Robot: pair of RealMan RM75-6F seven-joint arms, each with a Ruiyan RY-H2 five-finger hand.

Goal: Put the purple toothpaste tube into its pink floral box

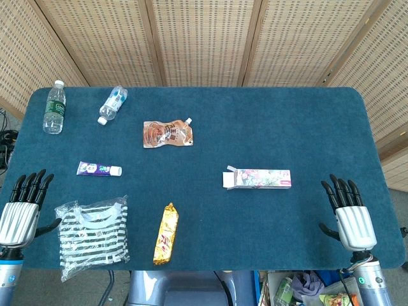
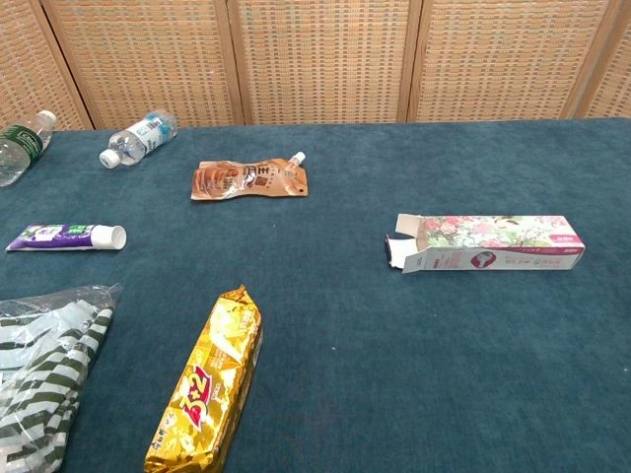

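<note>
The purple toothpaste tube (image 1: pixel 99 169) (image 2: pixel 66 236) lies flat on the left part of the blue table, its white cap pointing right. The pink floral box (image 1: pixel 257 179) (image 2: pixel 486 243) lies on its side at centre right, with the flaps at its left end open. My left hand (image 1: pixel 22 207) hovers at the table's near left edge with fingers spread and holds nothing. At the near right edge my right hand (image 1: pixel 348 212) is likewise spread and empty. Neither hand appears in the chest view.
A striped cloth in a clear bag (image 1: pixel 92 234) and a gold snack bar (image 1: pixel 166 234) lie near the front. A brown spouted pouch (image 1: pixel 167 134) sits mid-table. Two water bottles (image 1: pixel 55 107) (image 1: pixel 113 104) are at the back left.
</note>
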